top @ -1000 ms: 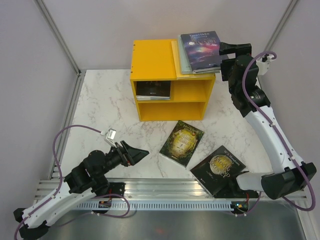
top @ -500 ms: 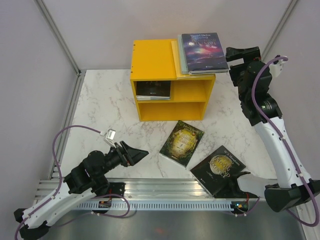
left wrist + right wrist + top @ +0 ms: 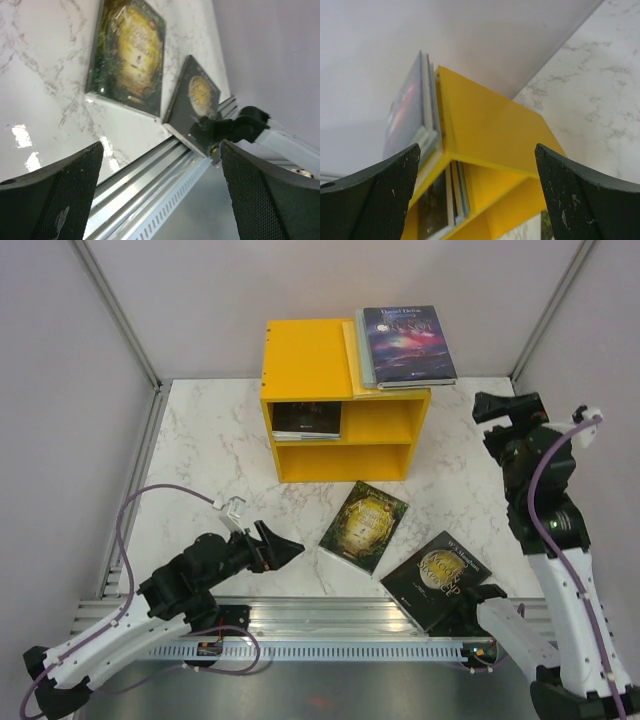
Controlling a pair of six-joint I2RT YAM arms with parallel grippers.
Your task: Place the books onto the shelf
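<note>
Two books lie loose on the counter (image 3: 200, 460), so the job looks partway done, and the step in hand seems to be a fresh pickup. The left pincer (image 3: 283, 544), at 7 o'clock, hovers low with its jaws spread wide and nothing between them. It is aimed toward 3 o'clock at the green book (image 3: 365, 525). The right pincer (image 3: 508, 405), at 2 o'clock, is likewise wide apart and empty, near the shelf (image 3: 305, 360) but not touching it.

The shelf stands at 12 o'clock, bright yellow, with two open compartments. A stack (image 3: 405, 340) lies flat on its roof toward the right edge, a galaxy cover uppermost. A few shelved books (image 3: 308, 420) sit at the left of the upper compartment.

The green book is a thin, glossy paperback, dark green with a golden oval. It lies flat, cover up and skewed, just toward 6 o'clock of the shelf. The moon book (image 3: 435, 575), dark with a gold disc, lies at 5 o'clock, its near corner out over the rail (image 3: 330, 625).

A flat, thin cover gives the jaws little to bite. The next move likely calls for dropping onto one edge of the green book and tipping or sliding it. The moon book's overhang should make for an easier pinch.
</note>
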